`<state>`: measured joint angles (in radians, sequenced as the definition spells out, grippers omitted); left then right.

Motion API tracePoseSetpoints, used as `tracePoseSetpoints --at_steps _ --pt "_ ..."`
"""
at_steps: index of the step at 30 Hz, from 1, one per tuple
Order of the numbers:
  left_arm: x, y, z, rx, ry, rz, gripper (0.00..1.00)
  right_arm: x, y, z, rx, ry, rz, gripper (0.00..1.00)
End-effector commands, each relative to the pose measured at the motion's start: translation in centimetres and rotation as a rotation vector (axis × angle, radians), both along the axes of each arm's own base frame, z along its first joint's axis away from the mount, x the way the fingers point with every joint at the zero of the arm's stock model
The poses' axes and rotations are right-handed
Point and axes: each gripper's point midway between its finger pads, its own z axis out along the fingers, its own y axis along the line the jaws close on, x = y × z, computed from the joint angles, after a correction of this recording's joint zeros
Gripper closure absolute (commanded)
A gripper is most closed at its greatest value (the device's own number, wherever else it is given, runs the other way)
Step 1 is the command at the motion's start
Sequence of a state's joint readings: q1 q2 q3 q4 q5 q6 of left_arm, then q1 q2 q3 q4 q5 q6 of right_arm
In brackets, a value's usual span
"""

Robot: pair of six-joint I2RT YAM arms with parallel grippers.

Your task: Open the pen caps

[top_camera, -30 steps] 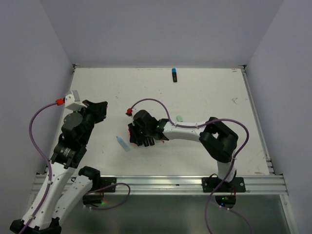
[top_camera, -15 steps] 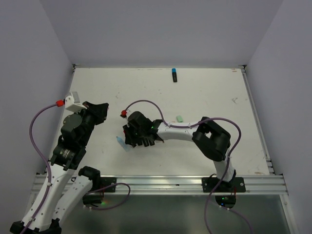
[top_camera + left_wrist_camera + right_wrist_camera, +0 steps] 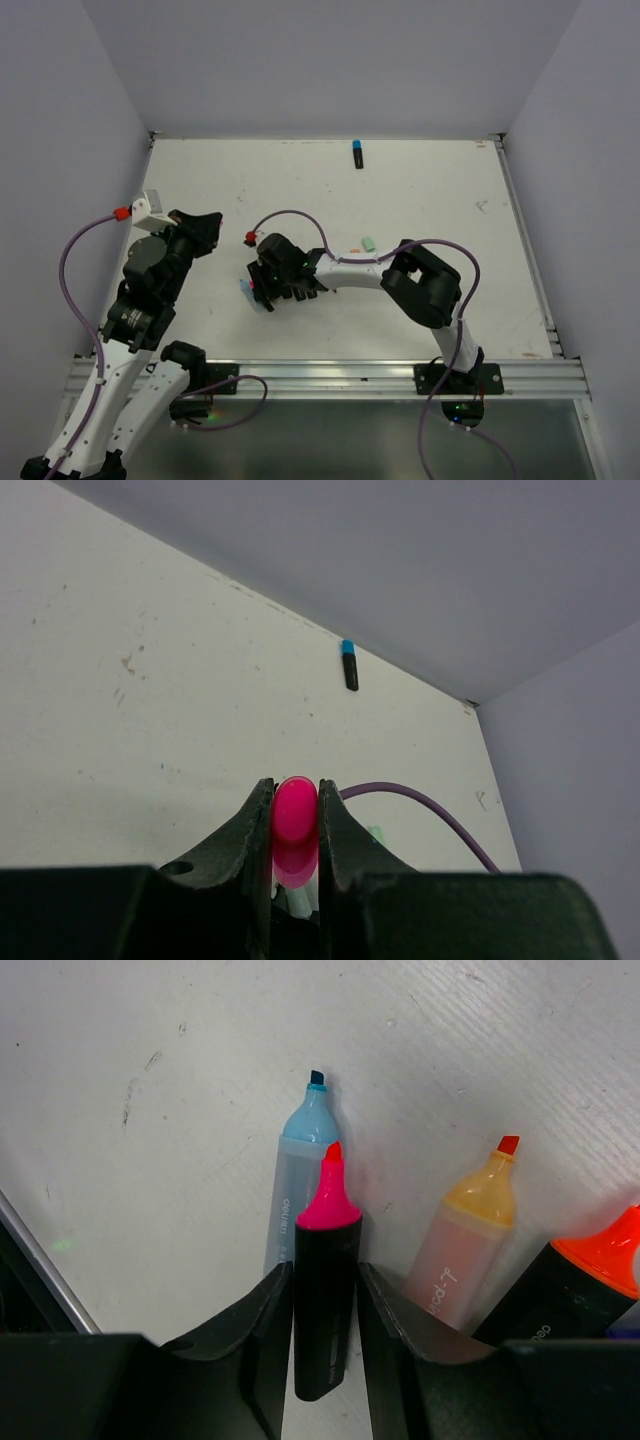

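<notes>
Pink cap (image 3: pixel 295 818), glossy smooth plastic with a rounded top, is sitting pinched between the two black fingers of the left gripper (image 3: pixel 295 786), which is clamping it above the left side of the table (image 3: pixel 430 190). Blue cap (image 3: pixel 347 647) is sitting closed on a stubby black pen (image 3: pixel 350 672) that is lying at the far edge, about mid-width. Green cap (image 3: pixel 367 243), a small pale block, is lying loose near the middle of the matte, scuffed white tabletop. To its left and nearer, the right gripper (image 3: pixel 325 1272) is opening around the black barrel of a pink highlighter (image 3: pixel 325 1310), whose bare chisel tip is pointing along the table toward the far left. Beside that one, a pale blue pen (image 3: pixel 298 1195) and an orange pen (image 3: pixel 465 1250), both translucent and uncapped, are lying on the table, and a black-bodied pen (image 3: pixel 560 1295) with an orange end is showing at the frame edge
</notes>
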<state>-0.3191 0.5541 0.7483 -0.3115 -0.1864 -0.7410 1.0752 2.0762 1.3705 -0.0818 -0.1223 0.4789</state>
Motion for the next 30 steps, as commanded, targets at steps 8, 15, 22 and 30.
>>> tracePoseSetpoints --at_steps 8,15,22,30 --pt "0.1 -0.3 -0.6 0.005 0.017 -0.016 1.0 1.1 0.4 3.9 0.067 -0.107 -0.021 0.56" --pt "1.2 -2.1 -1.9 0.015 0.043 -0.098 1.0 1.3 -3.2 11.9 0.12 -0.233 -0.068 0.51" --pt "3.1 -8.9 -6.8 0.013 0.179 -0.42 1.0 6.7 -18.2 13.8 0.056 -0.205 -0.447 0.5" --pt "2.1 -20.5 -10.9 0.077 0.252 -0.678 1.0 9.0 -30.9 16.2 0.049 -0.245 -0.723 0.49"
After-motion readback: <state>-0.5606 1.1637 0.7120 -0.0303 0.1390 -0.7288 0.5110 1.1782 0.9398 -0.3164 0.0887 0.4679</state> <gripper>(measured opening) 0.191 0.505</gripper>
